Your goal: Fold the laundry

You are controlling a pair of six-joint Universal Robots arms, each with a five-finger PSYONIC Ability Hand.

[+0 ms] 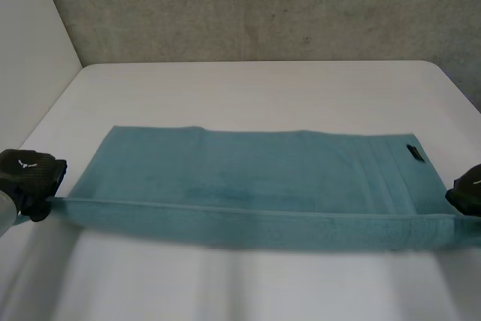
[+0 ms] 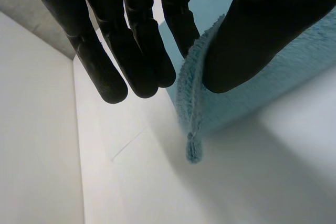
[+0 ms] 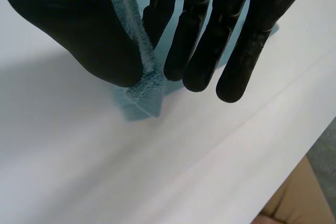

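Pinching the near corners of a teal towel (image 1: 248, 178) between thumb and fingers, the left hand (image 1: 30, 178) at lower left and the right hand (image 1: 467, 192) at lower right hold its near long edge taut above the white worktop (image 1: 248, 95). The towel's long axis runs left to right between them, with the rest lying flat toward mid-frame, so the fold likely goes away from the robot. Both hands are cut off at the frame's sides, and a small black tag (image 1: 414, 152) near the right end is unreadable.

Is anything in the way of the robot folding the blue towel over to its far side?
Nothing visible is. The left hand and right hand each pinch a near corner of the towel, and nothing lies on it or on the table beyond.
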